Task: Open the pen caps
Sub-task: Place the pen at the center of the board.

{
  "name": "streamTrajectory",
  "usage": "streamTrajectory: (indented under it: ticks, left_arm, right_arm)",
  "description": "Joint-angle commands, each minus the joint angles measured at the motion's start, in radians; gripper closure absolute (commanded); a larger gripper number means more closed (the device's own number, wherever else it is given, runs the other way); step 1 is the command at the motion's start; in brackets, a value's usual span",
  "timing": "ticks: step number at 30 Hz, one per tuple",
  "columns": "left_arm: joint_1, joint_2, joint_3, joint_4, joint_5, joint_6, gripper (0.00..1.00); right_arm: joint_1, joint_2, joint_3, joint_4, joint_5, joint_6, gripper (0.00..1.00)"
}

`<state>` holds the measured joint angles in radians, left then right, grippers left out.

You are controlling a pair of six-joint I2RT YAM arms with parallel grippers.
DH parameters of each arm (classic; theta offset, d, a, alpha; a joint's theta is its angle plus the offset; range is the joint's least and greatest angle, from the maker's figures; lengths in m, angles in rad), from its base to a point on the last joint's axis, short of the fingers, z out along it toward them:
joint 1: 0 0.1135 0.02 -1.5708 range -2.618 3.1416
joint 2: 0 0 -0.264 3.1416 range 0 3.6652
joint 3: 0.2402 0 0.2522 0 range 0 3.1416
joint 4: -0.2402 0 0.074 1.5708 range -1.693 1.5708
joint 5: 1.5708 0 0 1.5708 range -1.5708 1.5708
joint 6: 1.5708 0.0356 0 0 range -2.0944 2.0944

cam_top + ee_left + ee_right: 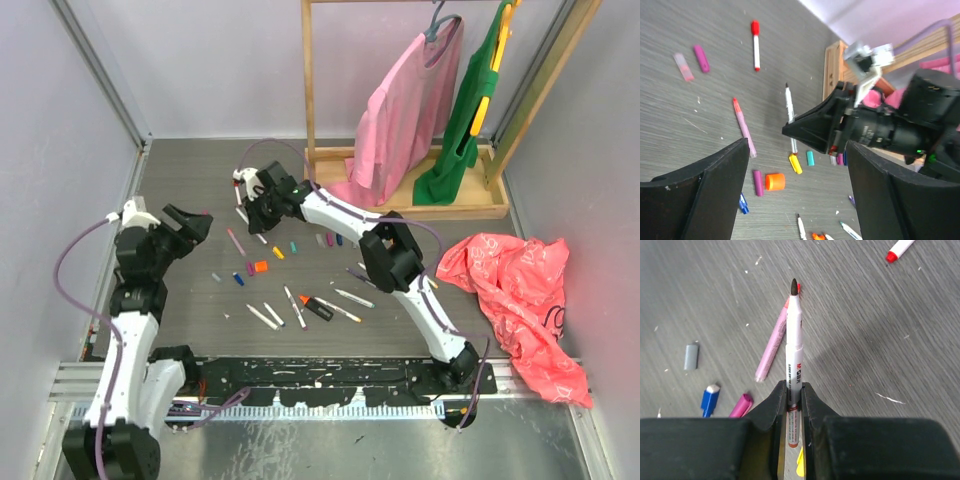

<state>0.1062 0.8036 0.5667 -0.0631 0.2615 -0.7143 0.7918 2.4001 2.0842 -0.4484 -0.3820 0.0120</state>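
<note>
Matt grainy tabletop (865, 340), glossy plas. pen (794, 340), wood rack (308, 80)

The picture's top edge cuts off a red-tipped pen (900, 247).

A wooden rack (308, 80) is standing just beyond my right gripper (250, 205) and off to its right. A pink top (405, 110) and a green top (470, 110) are hanging from it side by side, the green one farther from my gripper. A red bag (520, 290) is lying crumpled well to the right, nearer to me. The grey table (190, 170) is lying beneath it all, and pale walls (220, 60) are standing around it.
</note>
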Motion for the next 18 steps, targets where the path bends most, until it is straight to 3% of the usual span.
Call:
streamTrajectory:
  ticks: [1, 7, 18]
  left_arm:
    - [0.003, -0.191, -0.024, -0.076, -0.144, 0.078, 0.19]
    - [0.001, -0.327, -0.078, -0.091, -0.205, 0.094, 0.16]
    - [-0.005, -0.325, -0.082, -0.105, -0.193, 0.106, 0.16]
  right_arm:
    - [0.033, 0.034, 0.080, -0.018, 0.133, 0.052, 0.88]
    - [0.042, 0.077, 0.114, -0.018, 0.185, 0.078, 0.84]
    - [0.043, 0.130, 0.160, -0.033, 0.221, 0.088, 0.67]
